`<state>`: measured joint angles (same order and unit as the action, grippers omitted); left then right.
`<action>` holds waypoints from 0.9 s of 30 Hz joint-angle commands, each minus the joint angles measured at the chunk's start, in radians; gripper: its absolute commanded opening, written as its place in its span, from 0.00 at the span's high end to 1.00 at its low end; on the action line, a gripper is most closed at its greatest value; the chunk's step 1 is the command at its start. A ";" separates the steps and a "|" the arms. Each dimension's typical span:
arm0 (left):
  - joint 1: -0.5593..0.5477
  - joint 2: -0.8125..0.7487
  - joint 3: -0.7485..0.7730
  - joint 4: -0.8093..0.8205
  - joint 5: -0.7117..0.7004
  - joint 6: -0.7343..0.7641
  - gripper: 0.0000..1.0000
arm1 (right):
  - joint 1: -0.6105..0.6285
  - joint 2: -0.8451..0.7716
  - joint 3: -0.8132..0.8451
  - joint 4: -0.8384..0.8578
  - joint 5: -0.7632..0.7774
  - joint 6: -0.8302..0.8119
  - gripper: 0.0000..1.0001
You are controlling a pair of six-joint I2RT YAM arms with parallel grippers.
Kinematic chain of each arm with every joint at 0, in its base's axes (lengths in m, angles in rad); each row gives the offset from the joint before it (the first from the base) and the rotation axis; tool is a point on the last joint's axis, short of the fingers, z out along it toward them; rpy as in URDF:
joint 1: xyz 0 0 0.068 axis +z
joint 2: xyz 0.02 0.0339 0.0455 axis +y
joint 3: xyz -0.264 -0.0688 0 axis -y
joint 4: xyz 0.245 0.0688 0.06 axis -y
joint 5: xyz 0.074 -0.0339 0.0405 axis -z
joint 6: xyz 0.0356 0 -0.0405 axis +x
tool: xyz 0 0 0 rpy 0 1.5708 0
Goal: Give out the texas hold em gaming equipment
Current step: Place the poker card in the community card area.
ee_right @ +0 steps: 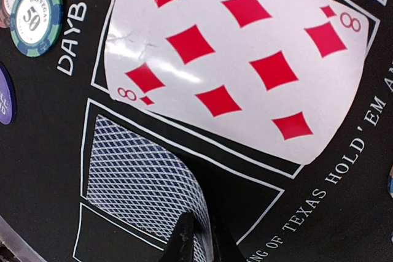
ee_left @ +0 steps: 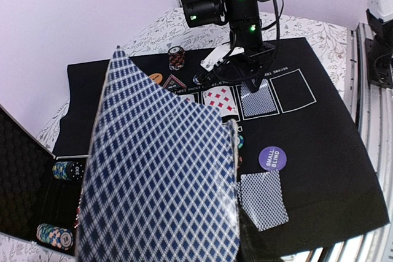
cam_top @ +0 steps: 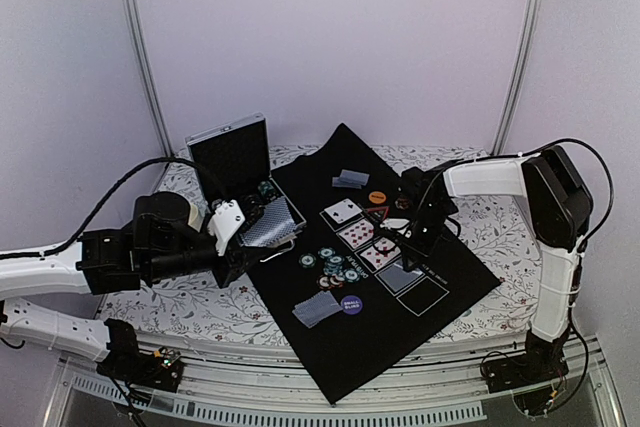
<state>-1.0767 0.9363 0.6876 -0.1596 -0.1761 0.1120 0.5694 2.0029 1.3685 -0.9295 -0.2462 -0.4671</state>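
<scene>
Jaws narrow, grip unclear, my right gripper (ee_right: pixel 198 237) shd free the face-down blue-backed playing card (ee_right: pixel 135 157) flat beside the red eight-of-diamonds card (ee_right: pixel 239 59).

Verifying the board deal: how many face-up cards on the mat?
3, in a diagonal row of outlined boxes: far card, middle card, eight of diamonds nearest. The right arm could hide others.

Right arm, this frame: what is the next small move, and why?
Probably open the right gripper and lift straight away. The face-down card already sits inside its white rectangle beside the eight of diamonds. Its near edge curls up between the gripper's tips, so letting go should drop it flat.
</scene>
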 commanded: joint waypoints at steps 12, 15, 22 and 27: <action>0.005 -0.014 0.021 -0.001 -0.007 0.000 0.65 | 0.014 -0.140 0.028 0.024 0.268 0.106 0.27; 0.005 -0.013 0.021 0.002 -0.006 -0.001 0.65 | 0.041 -0.252 0.037 0.071 0.274 0.104 0.09; 0.005 -0.003 0.023 0.012 -0.003 0.001 0.65 | 0.204 -0.506 -0.049 0.518 -0.174 0.074 0.01; 0.005 0.010 0.031 0.017 0.003 -0.001 0.65 | 0.299 -0.476 -0.172 1.092 -0.590 0.367 0.01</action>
<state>-1.0767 0.9375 0.6876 -0.1619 -0.1761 0.1120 0.8185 1.4590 1.2686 -0.3096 -0.4629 -0.3252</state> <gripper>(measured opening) 0.347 0.988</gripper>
